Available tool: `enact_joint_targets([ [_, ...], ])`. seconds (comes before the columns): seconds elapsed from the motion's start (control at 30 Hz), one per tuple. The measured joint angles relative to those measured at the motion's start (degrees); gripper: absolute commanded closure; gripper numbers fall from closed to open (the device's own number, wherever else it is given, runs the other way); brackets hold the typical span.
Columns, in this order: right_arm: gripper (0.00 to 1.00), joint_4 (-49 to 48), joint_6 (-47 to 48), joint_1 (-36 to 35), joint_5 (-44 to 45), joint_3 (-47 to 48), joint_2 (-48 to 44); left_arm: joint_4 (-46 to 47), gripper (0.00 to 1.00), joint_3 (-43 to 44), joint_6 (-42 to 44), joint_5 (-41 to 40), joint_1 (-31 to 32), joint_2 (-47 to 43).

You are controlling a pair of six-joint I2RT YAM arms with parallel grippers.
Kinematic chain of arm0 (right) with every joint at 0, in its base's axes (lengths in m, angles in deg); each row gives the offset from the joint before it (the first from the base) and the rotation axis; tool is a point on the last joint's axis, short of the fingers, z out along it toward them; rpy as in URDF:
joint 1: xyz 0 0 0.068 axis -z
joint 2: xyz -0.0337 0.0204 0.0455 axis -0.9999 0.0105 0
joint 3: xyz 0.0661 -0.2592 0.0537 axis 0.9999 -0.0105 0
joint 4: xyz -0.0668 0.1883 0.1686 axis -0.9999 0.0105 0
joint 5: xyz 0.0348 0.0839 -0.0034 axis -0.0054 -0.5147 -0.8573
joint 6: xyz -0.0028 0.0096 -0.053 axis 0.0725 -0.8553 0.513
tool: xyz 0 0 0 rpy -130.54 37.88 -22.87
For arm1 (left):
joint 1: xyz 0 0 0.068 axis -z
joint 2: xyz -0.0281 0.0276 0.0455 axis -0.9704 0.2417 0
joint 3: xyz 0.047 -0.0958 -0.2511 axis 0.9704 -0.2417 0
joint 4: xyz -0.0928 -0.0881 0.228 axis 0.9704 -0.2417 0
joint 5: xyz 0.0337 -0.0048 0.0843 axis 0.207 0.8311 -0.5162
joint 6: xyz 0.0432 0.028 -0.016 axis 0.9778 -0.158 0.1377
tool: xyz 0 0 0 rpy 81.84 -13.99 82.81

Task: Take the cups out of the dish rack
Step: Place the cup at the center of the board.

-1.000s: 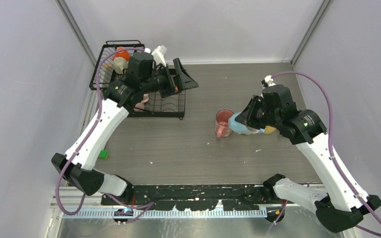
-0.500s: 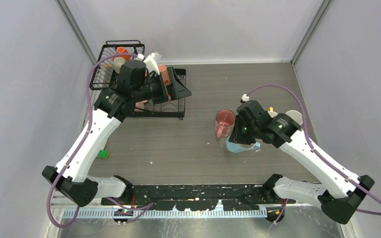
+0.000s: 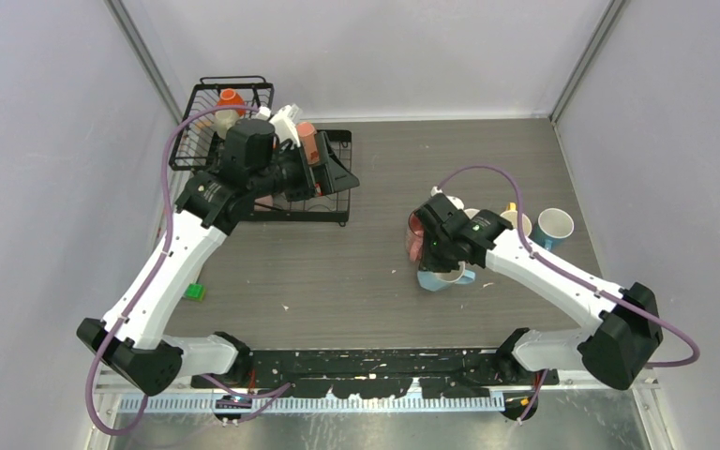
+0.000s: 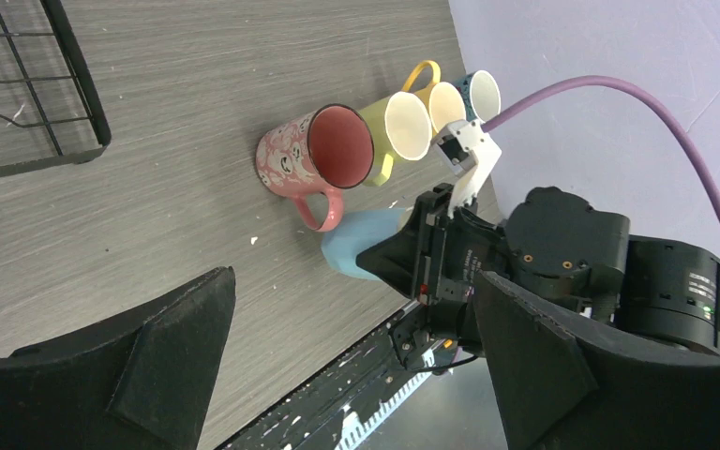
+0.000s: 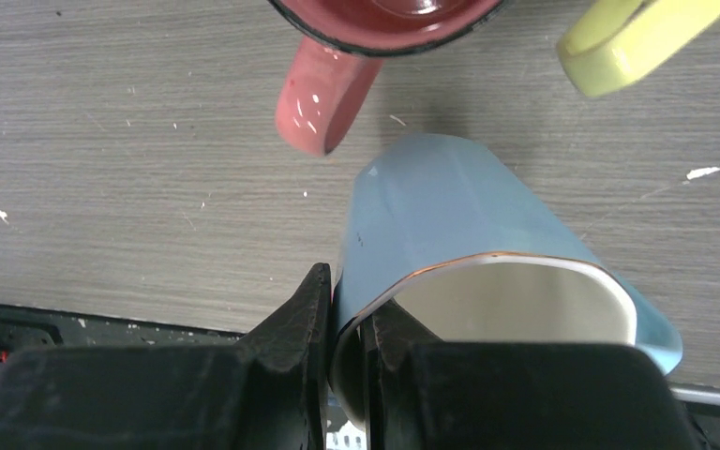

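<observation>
My right gripper [image 3: 441,265] is shut on the rim of a light blue cup [image 5: 441,216], one finger inside and one outside. This cup [image 3: 434,279] tilts low over the table, just in front of a pink cup [image 3: 422,232] standing upright. Behind them stand a yellow cup [image 4: 398,131], a beige cup [image 3: 516,221] and a blue-and-white cup [image 3: 555,225]. My left gripper [image 3: 330,161] hangs open and empty above the black dish rack [image 3: 323,214]. The rack holds an orange cup [image 3: 230,97], a beige cup [image 3: 225,118] and a reddish-brown cup [image 3: 307,141].
A small green block [image 3: 194,292] lies near the left wall. The rack's deeper basket [image 3: 197,131] sits in the back left corner against the wall. The black base rail [image 3: 375,361] runs along the table's near edge.
My right arm has swung left and toward the near edge, carrying the light blue cup down in front of the pink cup. My left gripper has drifted slightly toward the near edge over the rack.
</observation>
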Motion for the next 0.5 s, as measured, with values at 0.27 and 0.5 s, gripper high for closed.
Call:
enact_joint_targets([
  [0.27,0.99,-4.1,-0.1,0.0,1.0,-1.5,3.7,0.0,0.0,0.0,0.0,0.0,0.0,0.0],
  [0.5,0.99,-4.7,-0.2,0.0,1.8,-2.9,5.7,0.0,0.0,-0.3,0.0,0.0,0.0,0.0],
])
